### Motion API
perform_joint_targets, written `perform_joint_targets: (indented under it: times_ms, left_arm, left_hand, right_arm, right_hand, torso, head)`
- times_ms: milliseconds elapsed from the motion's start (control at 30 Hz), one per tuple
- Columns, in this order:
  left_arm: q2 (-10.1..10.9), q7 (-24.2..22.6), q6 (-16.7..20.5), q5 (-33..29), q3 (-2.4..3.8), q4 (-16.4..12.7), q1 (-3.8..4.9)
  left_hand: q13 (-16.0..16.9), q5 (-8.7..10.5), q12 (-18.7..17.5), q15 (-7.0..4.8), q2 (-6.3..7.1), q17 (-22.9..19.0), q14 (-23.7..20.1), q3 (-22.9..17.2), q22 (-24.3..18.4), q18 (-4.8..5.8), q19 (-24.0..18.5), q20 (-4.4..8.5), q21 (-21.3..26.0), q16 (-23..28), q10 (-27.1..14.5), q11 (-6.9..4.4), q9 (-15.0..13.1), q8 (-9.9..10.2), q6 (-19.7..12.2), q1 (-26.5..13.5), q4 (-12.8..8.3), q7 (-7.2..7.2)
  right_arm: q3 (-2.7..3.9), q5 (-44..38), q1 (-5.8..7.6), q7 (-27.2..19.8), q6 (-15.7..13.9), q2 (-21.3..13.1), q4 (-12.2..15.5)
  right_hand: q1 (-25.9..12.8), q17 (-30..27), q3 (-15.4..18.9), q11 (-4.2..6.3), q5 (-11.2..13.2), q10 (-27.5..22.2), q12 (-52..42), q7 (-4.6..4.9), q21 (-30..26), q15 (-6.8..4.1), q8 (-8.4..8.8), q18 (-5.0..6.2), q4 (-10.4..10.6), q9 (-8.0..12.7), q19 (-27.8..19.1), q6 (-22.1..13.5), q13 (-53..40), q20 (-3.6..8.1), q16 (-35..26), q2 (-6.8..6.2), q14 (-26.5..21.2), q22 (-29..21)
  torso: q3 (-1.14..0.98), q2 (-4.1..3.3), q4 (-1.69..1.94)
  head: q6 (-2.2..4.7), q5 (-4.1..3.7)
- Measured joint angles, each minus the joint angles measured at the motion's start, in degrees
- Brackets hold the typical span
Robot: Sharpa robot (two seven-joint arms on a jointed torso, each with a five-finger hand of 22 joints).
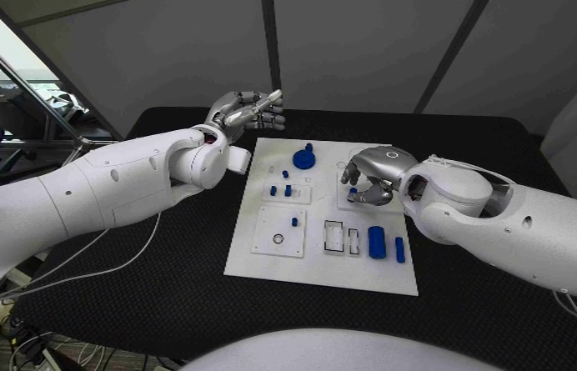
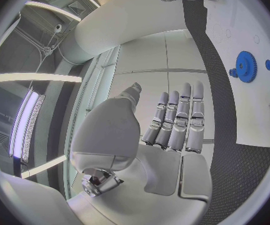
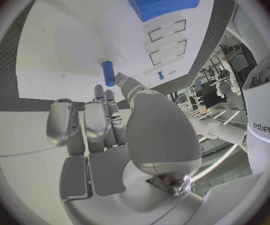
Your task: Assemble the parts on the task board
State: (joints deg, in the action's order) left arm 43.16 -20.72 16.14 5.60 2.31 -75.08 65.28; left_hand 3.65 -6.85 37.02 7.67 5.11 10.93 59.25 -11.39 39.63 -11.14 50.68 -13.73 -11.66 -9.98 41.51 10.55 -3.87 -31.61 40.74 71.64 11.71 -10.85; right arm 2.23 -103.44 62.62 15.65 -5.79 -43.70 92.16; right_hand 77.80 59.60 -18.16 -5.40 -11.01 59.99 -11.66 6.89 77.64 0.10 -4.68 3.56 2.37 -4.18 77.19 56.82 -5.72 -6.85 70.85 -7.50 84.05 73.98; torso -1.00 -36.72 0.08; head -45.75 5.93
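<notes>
The white task board (image 1: 315,264) lies in the middle of the black table. A blue gear (image 1: 304,158) sits near its far edge, with small blue pegs (image 1: 280,192) below it. A thick blue cylinder (image 1: 378,243) and a thin blue bar (image 1: 399,250) lie at the board's right side. My right hand (image 1: 373,175) hovers over the board's right half, fingers curled down. In the right wrist view, a small blue peg (image 3: 108,73) is just beyond the thumb and fingertips. My left hand (image 1: 249,108) is raised beyond the board's far left corner, fingers straight and holding nothing.
Two empty rectangular slots (image 1: 343,238) lie left of the cylinder. A square plate with a ring (image 1: 279,231) sits on the board's left side. The left wrist view shows the gear (image 2: 246,66) and the board (image 2: 254,115) off to one side.
</notes>
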Motion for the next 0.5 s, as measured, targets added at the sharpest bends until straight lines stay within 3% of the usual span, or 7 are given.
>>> perform_joint_targets:
  times_ms: [367,500]
  left_arm:
    - [0.1,0.0,-0.2,0.0,0.00,0.0,0.00]
    - [0.1,0.0,-0.2,0.0,0.00,0.0,0.00]
  left_hand:
    - [0.0,0.00,0.0,-0.20,-0.30,-0.2,0.6,0.0,-0.6,-0.01,0.4,0.00,0.2,0.3,0.0,0.00,0.0,0.0,0.0,0.3,0.0,0.00]
    - [0.0,0.00,0.0,0.00,-0.30,-0.2,0.8,0.0,-0.7,-0.01,0.4,0.00,0.2,0.3,0.0,0.00,0.0,0.0,0.0,0.3,0.0,0.00]
  right_arm:
    - [-0.05,-0.5,-0.02,-0.1,3.6,0.2,-0.2]
    - [-0.05,-0.4,-0.02,-0.3,4.3,0.3,-0.3]
  right_hand:
    - [0.0,-0.2,-0.9,0.89,0.1,2.0,-0.9,0.55,0.0,0.00,-0.64,0.00,0.2,-0.2,0.4,1.6,0.2,0.43,0.0,0.02,0.0,0.4]
    - [0.6,0.1,-2.0,1.23,-0.1,3.6,-1.3,0.63,0.6,-0.03,-0.77,0.00,0.0,-0.2,0.8,2.1,0.2,0.84,0.0,0.64,0.0,0.9]
  torso:
    - [-0.01,0.02,-0.02]
    - [-0.01,0.05,-0.02]
  head:
    - [-0.06,0.08]
    - [-0.09,0.12]
